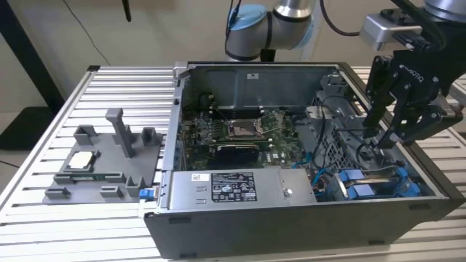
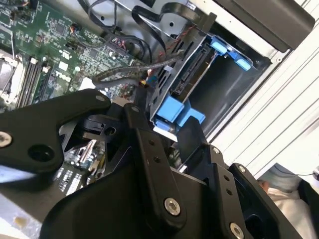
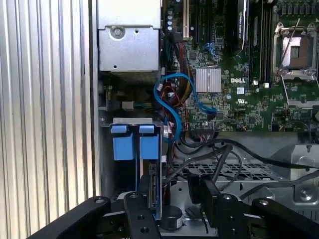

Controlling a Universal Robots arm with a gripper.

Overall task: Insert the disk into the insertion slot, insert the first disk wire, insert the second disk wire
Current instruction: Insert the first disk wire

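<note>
The black gripper [image 1: 378, 139] hangs over the case's end at the exterior view's right. Its jointed metal fingers [image 3: 142, 204] are spread apart and clasp nothing that I can make out. It sits just above the insertion slot [image 1: 331, 150], a grey steel cage with perforated walls.

The disk [image 3: 149, 147] stands on edge in that slot, clipped in its glossy bright blue plastic frame. In the first wrist view two blue tabs sit side by side under a thin grey metal lip. In the second wrist view the disk [image 2: 187, 79] shows its narrow dark connector edge, with chunky blue tabs at both ends. One finger is close beside that edge (whether it touches, I cannot tell).

A flat blue ribbon cable [image 3: 169, 99] loops loosely next to the bay, and a braided grey wire [image 2: 134, 69] runs towards the disk's connector side. Whether either is plugged in is hidden. Round black cables [image 3: 224, 149] trail across the perforated plate.

Further in lies the green motherboard [image 3: 239, 94], with its square metal-framed CPU socket [image 3: 294, 50]. A boxy silver power supply [image 1: 240, 188] sits along the near wall. The case rests on a ribbed aluminium table [image 1: 43, 229], where a matte grey moulded fixture [image 1: 102, 164] stands well apart.
</note>
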